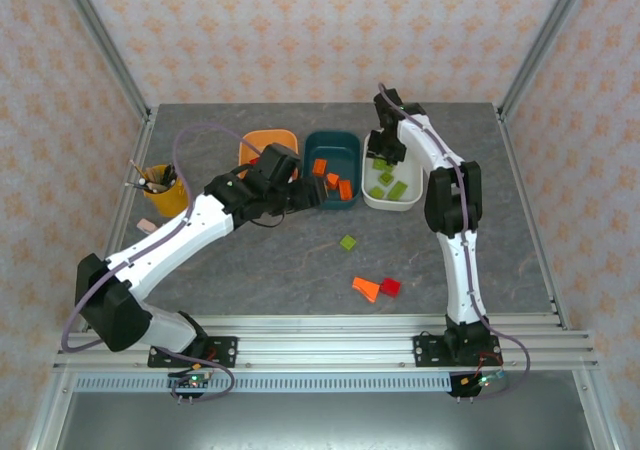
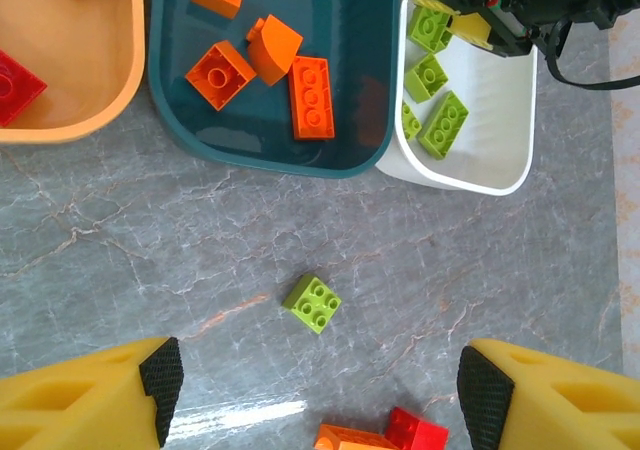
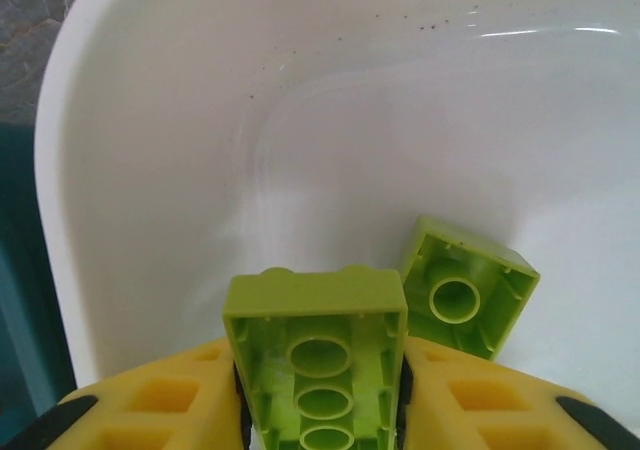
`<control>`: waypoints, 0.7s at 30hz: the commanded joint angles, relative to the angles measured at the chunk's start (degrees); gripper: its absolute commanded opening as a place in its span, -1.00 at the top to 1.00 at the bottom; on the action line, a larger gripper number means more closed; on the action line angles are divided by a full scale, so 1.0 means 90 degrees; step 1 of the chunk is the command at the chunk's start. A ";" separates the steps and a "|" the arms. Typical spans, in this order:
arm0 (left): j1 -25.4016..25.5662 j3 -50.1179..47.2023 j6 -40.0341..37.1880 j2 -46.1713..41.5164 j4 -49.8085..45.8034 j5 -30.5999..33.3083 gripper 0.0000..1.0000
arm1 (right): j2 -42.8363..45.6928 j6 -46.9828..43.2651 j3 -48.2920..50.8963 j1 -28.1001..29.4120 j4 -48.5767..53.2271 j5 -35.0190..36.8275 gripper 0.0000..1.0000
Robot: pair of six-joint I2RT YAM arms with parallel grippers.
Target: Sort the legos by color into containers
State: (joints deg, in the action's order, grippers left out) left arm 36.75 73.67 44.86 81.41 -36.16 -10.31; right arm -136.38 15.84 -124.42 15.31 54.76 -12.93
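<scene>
Nearest the arm bases, on the grey marble-patterned tabletop (image 1: 250, 270), an orange wedge-shaped plastic piece (image 1: 366, 289) and a small red plastic brick (image 1: 390, 286) lie touching each other. Just beyond them, and apart from them, a square yellow-green four-stud plastic brick (image 1: 348, 242) lies studs up.

The left gripper (image 2: 322, 390) hovers above this stretch of table, short of the tubs. Its jaws stand wide apart with nothing between them. In the left wrist view the loose square brick lies on the table ahead of the gap between the yellow fingers (image 2: 90, 400).

At the table's left edge stands a small yellow cup of pens (image 1: 165, 198).

Further back, three shallow rounded-rectangular plastic tubs stand side by side.
- The light orange tub (image 1: 262, 145), on the left, holds red bricks (image 2: 15, 85).
- The dark teal tub (image 1: 335, 150), in the middle, holds orange bricks (image 2: 310, 95).
- The white tub (image 1: 395, 206), on the right, holds yellow-green bricks (image 2: 443, 125).

The right gripper (image 1: 382, 158) hangs over the far part of the white tub. In the right wrist view its jaws are closed on an oblong yellow-green plastic brick (image 3: 318, 315). The brick's hollow underside faces the camera and its long sides lie against the two pads, above the tub floor. Just beside it, a tilted square yellow-green brick (image 3: 465, 300) rests inside the white tub, hollow side towards the camera.
</scene>
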 commanded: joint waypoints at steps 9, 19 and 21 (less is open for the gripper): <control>0.0187 0.0635 -0.0913 0.0369 -0.0359 -0.0311 -0.51 | 0.0819 0.0042 -0.0249 -0.0001 0.0400 -0.0165 -0.11; 0.1412 0.1441 -0.3887 0.1454 -0.0918 -0.0866 -0.48 | 0.3921 0.0885 0.2447 0.0172 0.0464 0.0026 -0.17; 0.1719 0.1505 -0.4413 0.1697 -0.0824 -0.0948 -0.49 | 0.4752 0.1214 0.3351 0.0173 0.0458 0.0046 -0.22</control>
State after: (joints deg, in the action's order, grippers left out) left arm 49.15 85.25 17.23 94.59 -41.58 -16.84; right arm -100.60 21.43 -102.04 16.71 56.31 -14.20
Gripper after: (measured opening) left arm 0.742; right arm 0.607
